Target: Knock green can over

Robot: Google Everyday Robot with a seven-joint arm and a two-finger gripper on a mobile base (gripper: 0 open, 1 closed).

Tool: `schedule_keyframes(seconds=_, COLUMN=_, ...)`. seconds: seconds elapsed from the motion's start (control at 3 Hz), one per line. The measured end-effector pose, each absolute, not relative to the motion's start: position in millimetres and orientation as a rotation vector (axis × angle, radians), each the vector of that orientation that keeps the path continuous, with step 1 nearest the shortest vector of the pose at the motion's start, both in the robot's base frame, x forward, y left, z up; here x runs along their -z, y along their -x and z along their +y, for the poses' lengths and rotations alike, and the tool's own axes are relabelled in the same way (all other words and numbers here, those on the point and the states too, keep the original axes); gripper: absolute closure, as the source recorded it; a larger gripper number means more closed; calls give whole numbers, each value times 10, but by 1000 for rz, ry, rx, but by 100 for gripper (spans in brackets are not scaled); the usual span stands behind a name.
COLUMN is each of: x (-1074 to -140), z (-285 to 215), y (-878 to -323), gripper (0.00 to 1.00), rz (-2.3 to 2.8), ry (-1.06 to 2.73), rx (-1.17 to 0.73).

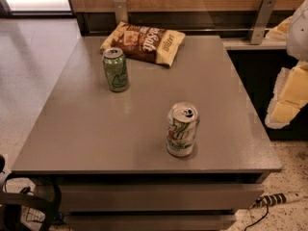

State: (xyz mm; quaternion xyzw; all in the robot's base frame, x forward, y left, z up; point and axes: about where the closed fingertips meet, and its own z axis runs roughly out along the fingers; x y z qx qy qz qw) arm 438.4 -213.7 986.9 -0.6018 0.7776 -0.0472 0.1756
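Gripper (288,96) hangs at right edge, beside the surface (72,143) — spread or closed, can't tell. Green can (115,69) stands upright at far left by the chip bag (144,42) — well left of it, a leftward sweep.

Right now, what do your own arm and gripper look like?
The gripper, at the right edge of the view beyond the side of the table, looks blocky and pale yellow with whitish edges. Above it, the arm is a rounded white shell. I see no cables or markings on either.
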Motion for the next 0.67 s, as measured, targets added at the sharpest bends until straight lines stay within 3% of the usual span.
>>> schedule_keyframes(seconds=0.67, x=-9913, z=-2139, y=-4467, gripper=0, rz=2192, ry=1655, rx=129)
